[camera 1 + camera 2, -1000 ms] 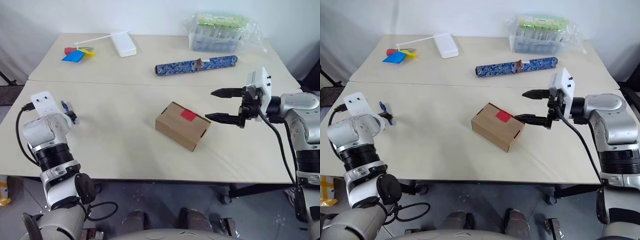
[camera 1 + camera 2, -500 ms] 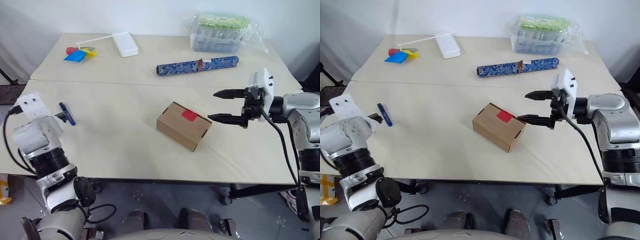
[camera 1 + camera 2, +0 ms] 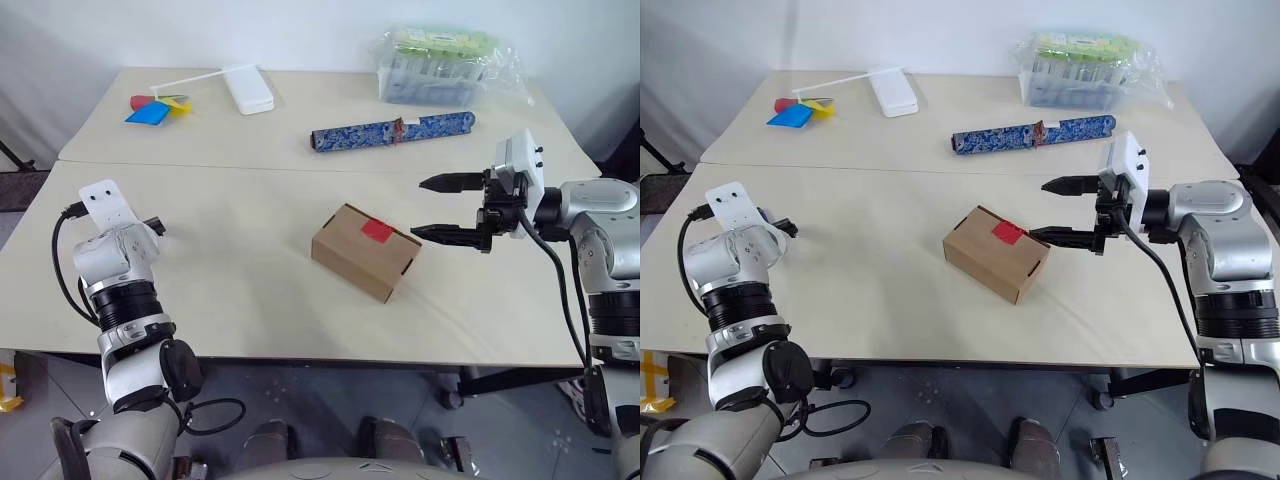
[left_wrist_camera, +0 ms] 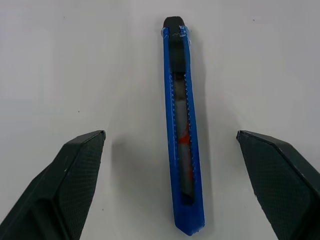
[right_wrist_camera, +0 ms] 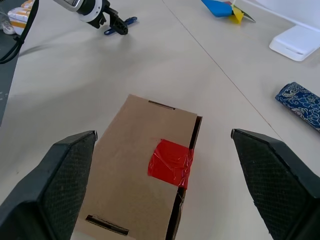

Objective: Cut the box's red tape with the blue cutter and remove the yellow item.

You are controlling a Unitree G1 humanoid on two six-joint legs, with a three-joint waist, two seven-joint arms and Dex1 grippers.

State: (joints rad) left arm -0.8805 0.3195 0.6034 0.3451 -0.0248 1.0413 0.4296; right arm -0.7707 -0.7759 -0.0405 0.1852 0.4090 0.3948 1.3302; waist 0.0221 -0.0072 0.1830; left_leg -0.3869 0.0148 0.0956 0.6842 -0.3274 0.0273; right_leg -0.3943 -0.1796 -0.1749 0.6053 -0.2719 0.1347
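The brown box (image 3: 365, 252) sits mid-table, its flaps closed and sealed by the red tape (image 3: 378, 230) on its top edge. My right gripper (image 3: 420, 208) hovers open just to the box's right, pointing at it, and looks down on the tape (image 5: 171, 161). Near the table's left edge the blue cutter (image 4: 181, 130) lies flat. My left gripper (image 4: 170, 134) is open above it, one finger on either side, neither touching. From the right wrist, the cutter (image 5: 121, 23) pokes out beside that gripper. The yellow item is in view.
A long blue patterned roll (image 3: 392, 131) lies behind the box. A clear plastic tub (image 3: 440, 65) stands at the back right. A white case (image 3: 247, 88) and coloured paper scraps (image 3: 155, 107) lie at the back left. A seam (image 3: 250, 166) joins two tables.
My left hand has moved right and forward over the cutter, which now sits hidden under it in the head views. The right gripper and the box have stayed put.
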